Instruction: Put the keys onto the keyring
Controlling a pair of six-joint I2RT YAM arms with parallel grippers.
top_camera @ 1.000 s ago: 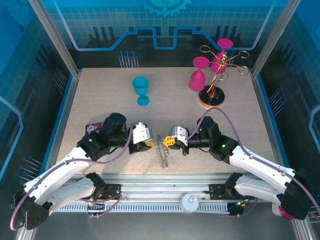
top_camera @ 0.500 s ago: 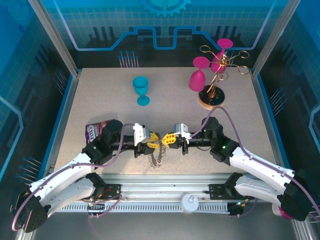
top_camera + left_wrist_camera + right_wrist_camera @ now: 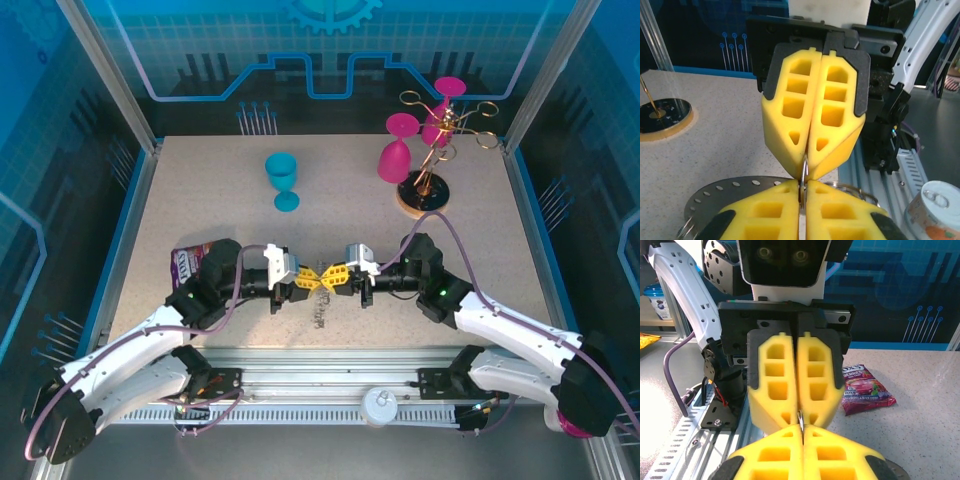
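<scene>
My left gripper (image 3: 309, 281) and right gripper (image 3: 333, 278) meet tip to tip at the front middle of the table. Both are shut on one thin wire loop (image 3: 804, 170) of the keyring (image 3: 320, 312). The dark grey ring hangs edge-on below the yellow tips. In the left wrist view my left gripper (image 3: 803, 185) pinches the loop from below, with the ring's holed flat face (image 3: 715, 192) at lower left. In the right wrist view my right gripper (image 3: 802, 432) clamps the same loop (image 3: 800, 417). The red-headed key is out of view.
A teal goblet (image 3: 284, 181) stands mid-table. A pink goblet (image 3: 395, 152) stands beside the gold rack (image 3: 430, 150), which holds another, at the back right. A purple snack packet (image 3: 188, 263) lies by my left arm. A can (image 3: 380, 405) sits on the front rail.
The two grippers were apart with the keyring between them; they have closed in on it and now both pinch one wire loop, tips touching.
</scene>
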